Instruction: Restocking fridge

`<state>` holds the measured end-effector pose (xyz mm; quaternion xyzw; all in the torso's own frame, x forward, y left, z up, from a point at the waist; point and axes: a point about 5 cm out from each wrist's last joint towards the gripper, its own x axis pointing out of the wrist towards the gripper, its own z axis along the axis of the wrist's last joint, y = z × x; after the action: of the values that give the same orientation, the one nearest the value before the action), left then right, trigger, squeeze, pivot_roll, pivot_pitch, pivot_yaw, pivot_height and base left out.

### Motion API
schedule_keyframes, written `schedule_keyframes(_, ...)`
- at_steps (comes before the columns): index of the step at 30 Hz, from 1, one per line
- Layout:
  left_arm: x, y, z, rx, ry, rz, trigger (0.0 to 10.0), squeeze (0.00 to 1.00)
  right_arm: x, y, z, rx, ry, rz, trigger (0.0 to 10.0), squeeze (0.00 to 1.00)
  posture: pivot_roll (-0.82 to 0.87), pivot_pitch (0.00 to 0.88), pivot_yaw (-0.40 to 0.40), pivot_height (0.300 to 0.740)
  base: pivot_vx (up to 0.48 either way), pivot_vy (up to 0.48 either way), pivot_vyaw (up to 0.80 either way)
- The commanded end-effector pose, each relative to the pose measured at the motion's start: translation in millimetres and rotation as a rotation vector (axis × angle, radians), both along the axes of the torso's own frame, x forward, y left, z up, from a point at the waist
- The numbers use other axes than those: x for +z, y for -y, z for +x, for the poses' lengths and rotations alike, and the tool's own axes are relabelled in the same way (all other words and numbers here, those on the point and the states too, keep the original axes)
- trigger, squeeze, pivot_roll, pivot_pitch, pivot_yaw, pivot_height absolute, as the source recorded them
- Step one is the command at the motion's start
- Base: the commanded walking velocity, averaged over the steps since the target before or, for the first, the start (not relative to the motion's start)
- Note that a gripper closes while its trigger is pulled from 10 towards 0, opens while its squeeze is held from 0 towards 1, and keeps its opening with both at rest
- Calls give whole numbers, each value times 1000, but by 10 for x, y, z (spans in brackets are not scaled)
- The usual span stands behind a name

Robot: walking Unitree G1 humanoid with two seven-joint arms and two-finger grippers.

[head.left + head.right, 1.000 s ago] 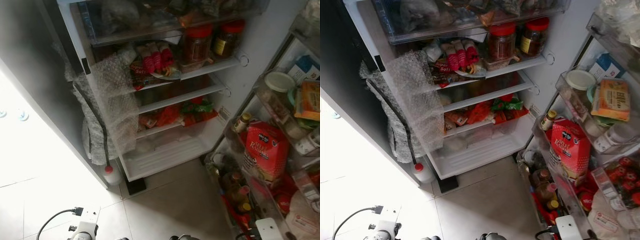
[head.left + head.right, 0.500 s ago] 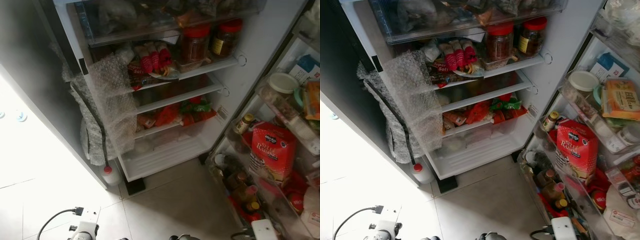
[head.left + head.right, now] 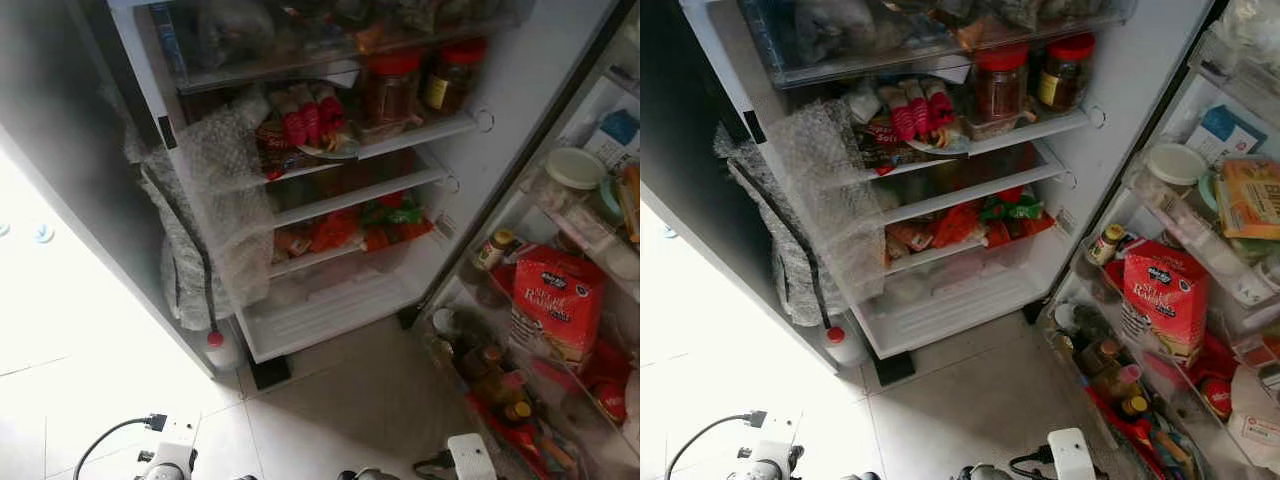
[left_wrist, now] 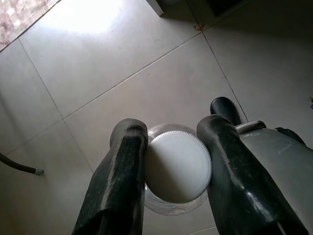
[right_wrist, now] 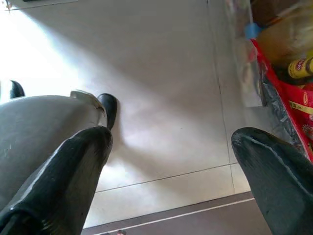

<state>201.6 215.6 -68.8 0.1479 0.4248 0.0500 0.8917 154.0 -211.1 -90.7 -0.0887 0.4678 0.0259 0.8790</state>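
The left gripper (image 4: 171, 171) is clamped on a clear jar with a white ribbed lid (image 4: 177, 166), one black finger (image 4: 122, 181) pressed to each side of the lid's rim. The jar hangs low over the pale tiled floor (image 4: 122, 63), and its lid faces straight back at the wrist camera, so its long axis runs away from the wrist toward the tiles; the glass body shows merely as a thin clear ring around the lid. Beside it stands the robot's grey leg and black foot (image 4: 226, 108).

The right gripper (image 5: 171, 161) hangs with its two fingers spread wide apart and nothing between them, above the same floor, close to the lowest door bin with its red packets and a yellow-capped bottle (image 5: 301, 68).

Ahead, the fridge (image 3: 1120, 90) stands open. Its upper shelf carries two red-lidded jars (image 3: 998, 85) and a plate of red-wrapped packets (image 3: 912, 110); red and green packets (image 3: 985, 220) lie on a lower shelf, and the white bottom tray (image 3: 950, 300) looks bare. A sheet of bubble wrap (image 3: 830, 190) droops over the left edge of the shelves. The open door (image 3: 1160, 200) on the right holds a red box (image 3: 1162, 300), a white-lidded tub (image 3: 1175, 165) and small bottles. At the lower left show a white part of the robot's own left arm and its black cable.
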Motion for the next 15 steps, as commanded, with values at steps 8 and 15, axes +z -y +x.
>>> schedule_keyframes(8,-43,-21,-85,3,-25,1,10000,0,-23,-24,-56,-15,-8,38,10000,0,-131,179,-30,740,0,-348,312)
schedule_keyframes(15,-42,-22,-85,5,-23,3,10000,0,-18,-54,-32,-27,1,53,10000,0,-128,177,-29,740,0,-356,0)
